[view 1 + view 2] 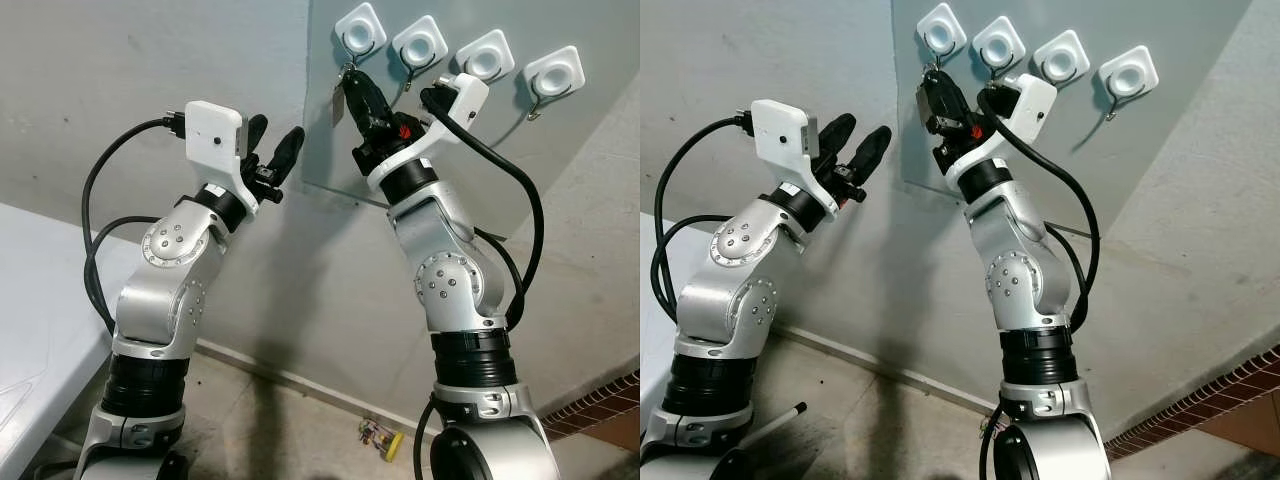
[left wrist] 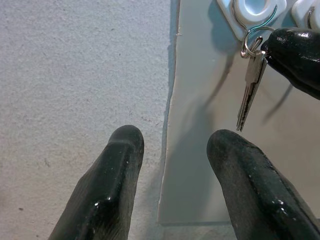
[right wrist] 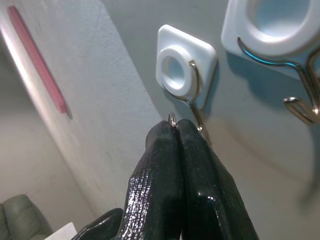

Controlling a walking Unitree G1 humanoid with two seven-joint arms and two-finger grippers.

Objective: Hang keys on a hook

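Four white hook mounts sit in a row on a grey panel (image 1: 340,150) on the wall. My right gripper (image 1: 350,82) is raised to the leftmost hook (image 1: 360,32) and is shut on the key ring (image 3: 172,120). A silver key (image 2: 248,92) hangs from the ring, straight down against the panel. The ring lies against the hook's wire curl (image 2: 252,35); I cannot tell whether it is threaded on. My left gripper (image 1: 275,140) is held up open by the panel's left edge, below and left of the key, with nothing between its fingers (image 2: 107,190).
The other three hooks (image 1: 485,55) to the right carry nothing. A white table (image 1: 40,300) stands at my lower left. A small yellow object (image 1: 382,437) lies on the floor by the wall's base.
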